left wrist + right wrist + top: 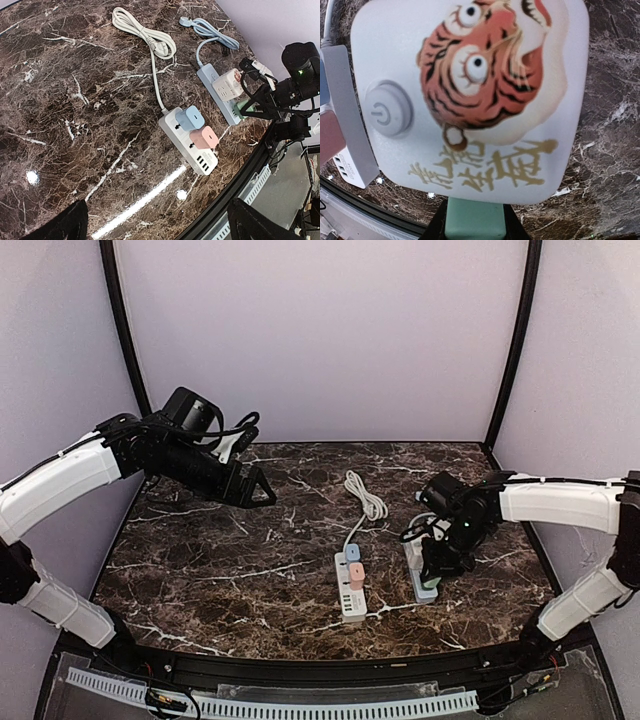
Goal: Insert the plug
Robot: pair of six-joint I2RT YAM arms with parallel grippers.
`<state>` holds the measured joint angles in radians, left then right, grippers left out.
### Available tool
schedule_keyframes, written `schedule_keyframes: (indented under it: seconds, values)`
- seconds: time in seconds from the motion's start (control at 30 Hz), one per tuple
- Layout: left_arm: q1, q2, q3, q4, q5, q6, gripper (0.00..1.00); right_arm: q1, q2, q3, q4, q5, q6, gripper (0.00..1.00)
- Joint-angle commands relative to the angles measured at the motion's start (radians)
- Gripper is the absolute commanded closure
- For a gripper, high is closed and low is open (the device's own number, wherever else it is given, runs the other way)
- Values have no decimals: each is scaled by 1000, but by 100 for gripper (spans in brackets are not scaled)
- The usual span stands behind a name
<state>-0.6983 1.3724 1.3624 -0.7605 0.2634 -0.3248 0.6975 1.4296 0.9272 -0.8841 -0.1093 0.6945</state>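
Insertion step judged in hand: green plug (472,222) is clamped in right tool (430,580) at blue strip (206,76) by right bench edge, prongs to be aligned and pressed down; left tool (262,490) apart, empty.

White cube (470,100) above the right jaws: orange black-striped tiger face, gold characters, grey button (387,109). Between them: green piece (472,222). The table (200,560): dark brown marble, white veins.
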Motion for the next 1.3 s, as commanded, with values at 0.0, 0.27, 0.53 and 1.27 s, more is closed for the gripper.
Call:
schedule_keyframes:
  seconds: [0.0, 0.27, 0.53, 1.27]
  values:
    - [3, -27, -2, -34, -8, 12, 1, 0, 25, 34, -69, 37, 23, 100]
    - [3, -26, -2, -35, -11, 10, 1, 16, 57, 82, -79, 38, 61, 100]
    - [3, -27, -2, -37, -15, 13, 1, 63, 99, 106, -81, 43, 94, 100]
    - [3, -30, -3, -39, -20, 13, 1, 144, 163, 102, -79, 89, 171, 100]
